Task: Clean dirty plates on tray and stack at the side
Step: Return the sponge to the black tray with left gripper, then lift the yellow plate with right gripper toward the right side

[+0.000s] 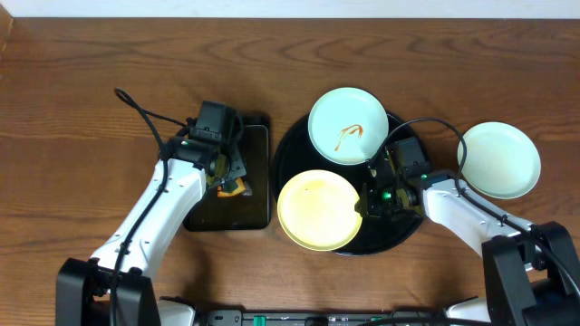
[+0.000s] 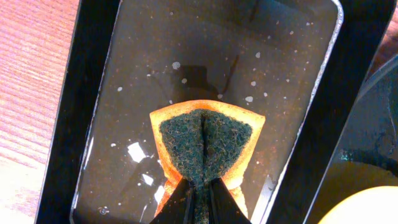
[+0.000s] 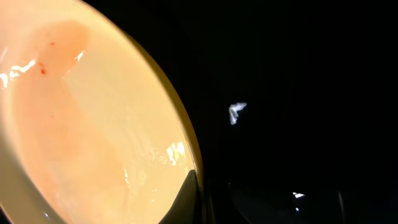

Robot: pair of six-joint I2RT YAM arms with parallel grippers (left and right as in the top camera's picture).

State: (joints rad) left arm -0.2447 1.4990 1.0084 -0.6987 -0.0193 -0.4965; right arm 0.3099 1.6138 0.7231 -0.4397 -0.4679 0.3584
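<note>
The round black tray [image 1: 299, 149] holds a mint-blue plate [image 1: 348, 125] with an orange-brown squiggle at the back and a pale yellow plate [image 1: 319, 210] at the front. A second mint-blue plate [image 1: 498, 159] lies on the table to the right, its face plain. My right gripper [image 1: 370, 205] is shut on the yellow plate's right rim [image 3: 186, 149]; its face shows only faint reddish smears. My left gripper [image 1: 227, 177] is shut on an orange sponge with a dark green scouring face [image 2: 205, 146], folded, above the small rectangular tray [image 2: 93, 93].
The small black rectangular tray [image 1: 258, 172] lies left of the round tray, wet with specks and droplets. Cables run from both arms across the wooden table [image 1: 91, 81].
</note>
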